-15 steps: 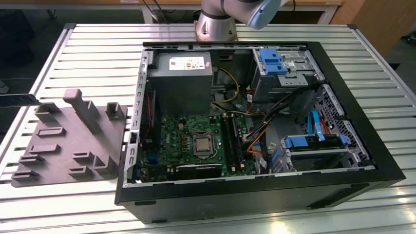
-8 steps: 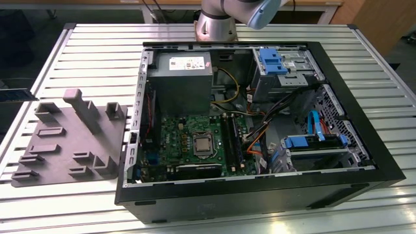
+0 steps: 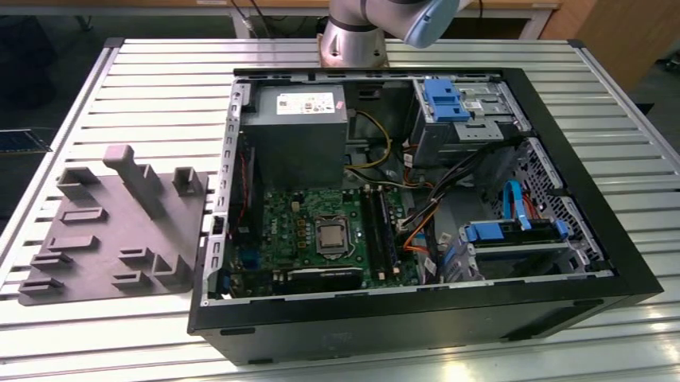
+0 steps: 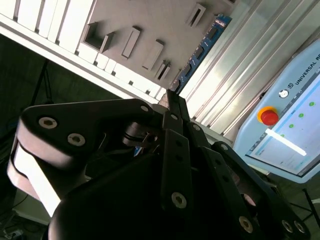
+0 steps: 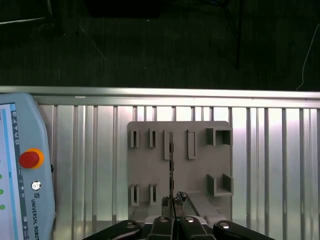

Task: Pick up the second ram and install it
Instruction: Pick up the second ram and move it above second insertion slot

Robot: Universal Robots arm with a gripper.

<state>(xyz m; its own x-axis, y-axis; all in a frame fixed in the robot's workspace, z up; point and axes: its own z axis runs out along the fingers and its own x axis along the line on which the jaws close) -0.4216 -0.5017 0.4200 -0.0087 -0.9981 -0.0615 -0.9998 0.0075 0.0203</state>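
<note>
In both wrist views my gripper [image 5: 172,201] [image 4: 170,98] is shut on the second ram. In the first wrist view the ram [image 5: 171,165] shows edge-on as a thin dark line running out from the fingertips. In the second wrist view the ram [image 4: 202,50] shows its blue-green side with black chips. I am holding it high above the grey moulded tray [image 5: 195,175] [image 4: 150,20], apart from it. In the exterior view the open computer case [image 3: 425,318] lies on the table, with the long black memory slots [image 3: 380,227] beside the processor.
The grey tray [image 3: 101,263] with upright posts lies on the slatted table at the exterior view's left of the case. A teach pendant with a red button [image 5: 29,159] [image 4: 268,116] lies beside the tray. Cables [image 3: 420,219] and blue drive brackets [image 3: 447,99] crowd the case.
</note>
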